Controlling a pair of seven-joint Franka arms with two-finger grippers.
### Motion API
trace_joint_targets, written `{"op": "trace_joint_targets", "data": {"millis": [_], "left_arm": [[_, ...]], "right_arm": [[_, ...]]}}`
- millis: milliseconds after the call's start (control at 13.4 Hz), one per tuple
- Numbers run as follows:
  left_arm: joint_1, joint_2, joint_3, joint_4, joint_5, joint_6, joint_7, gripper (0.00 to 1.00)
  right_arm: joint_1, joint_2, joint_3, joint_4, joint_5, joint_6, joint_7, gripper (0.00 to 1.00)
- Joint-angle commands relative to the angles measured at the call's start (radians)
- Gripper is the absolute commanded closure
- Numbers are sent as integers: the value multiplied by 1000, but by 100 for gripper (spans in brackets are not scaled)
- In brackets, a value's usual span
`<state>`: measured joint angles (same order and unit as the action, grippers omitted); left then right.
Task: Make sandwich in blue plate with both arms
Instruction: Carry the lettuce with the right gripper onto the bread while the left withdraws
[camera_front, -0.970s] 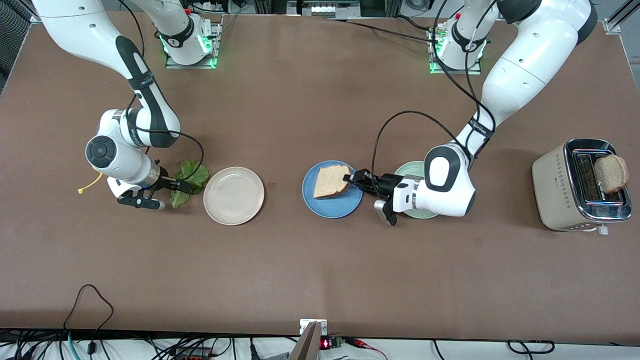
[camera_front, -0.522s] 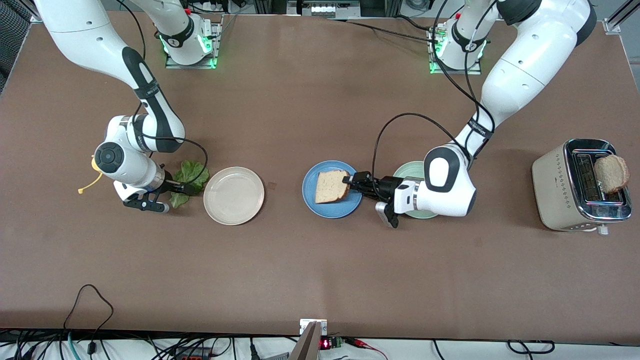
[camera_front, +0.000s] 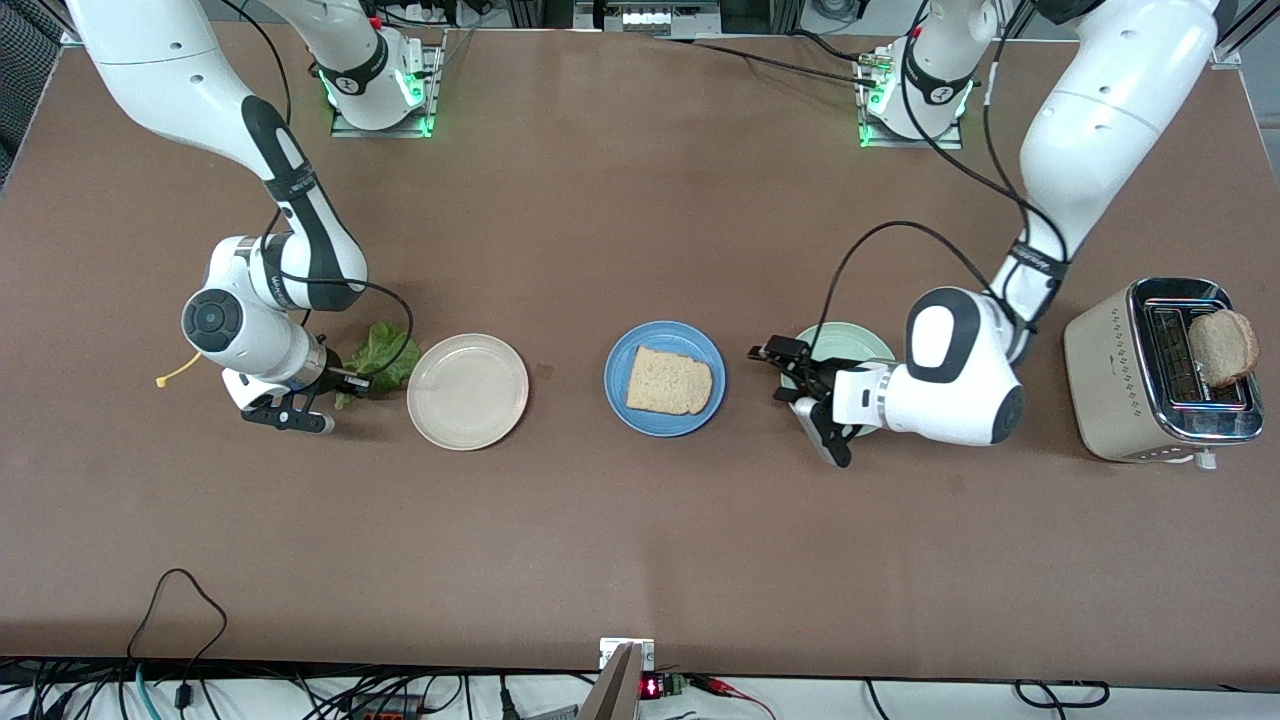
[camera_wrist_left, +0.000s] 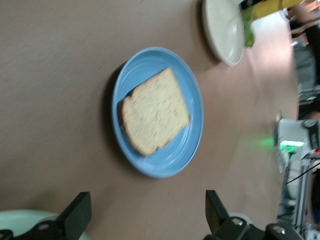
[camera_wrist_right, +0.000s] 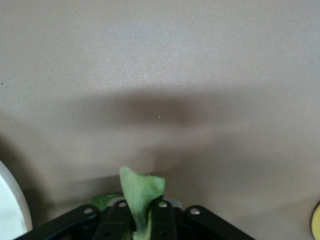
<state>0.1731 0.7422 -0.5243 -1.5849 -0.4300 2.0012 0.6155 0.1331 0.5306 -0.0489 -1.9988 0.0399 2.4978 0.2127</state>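
Bread slice (camera_front: 669, 382): now flat on blue plate (camera_front: 620, 410), released.
Left gripper (camera_front: 790, 372): spread, withdrawn over mint-green plate (camera_front: 850, 335).
Right gripper (camera_front: 345, 385): pinching lettuce leaf (camera_front: 385, 350).
Plates: three.

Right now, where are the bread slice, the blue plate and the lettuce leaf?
bread slice (camera_front: 669, 381): front view, middle of its top face.
blue plate (camera_front: 618, 363): front view, bare rim beside the bread.
lettuce leaf (camera_front: 385, 349): front view, ruffled part clear of the right gripper's fingers.
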Motion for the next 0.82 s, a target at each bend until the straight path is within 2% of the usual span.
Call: {"op": "trace_joint_targets", "data": {"millis": [0, 224, 373, 597, 746], "left_arm": [[-12, -122, 7, -9, 204, -99, -211, 0], [-15, -181, -2, 3, 481, -206, -327, 0], [-18, -227, -5, 3, 598, -281, -402, 0], [-7, -294, 3, 3, 685, -309, -412, 0], [-4, -325, 7, 20, 752, -346, -422, 0]], "right_arm": [[-1, -1, 3, 20, 2, -39, -19, 100], [-3, -40, 4, 135, 12, -273, -18, 100], [3, -69, 10, 214, 32, -428, 0, 100], [71, -81, 11, 325, 259, -582, 153, 100], [146, -75, 12, 351, 279, -567, 340, 100]]}}
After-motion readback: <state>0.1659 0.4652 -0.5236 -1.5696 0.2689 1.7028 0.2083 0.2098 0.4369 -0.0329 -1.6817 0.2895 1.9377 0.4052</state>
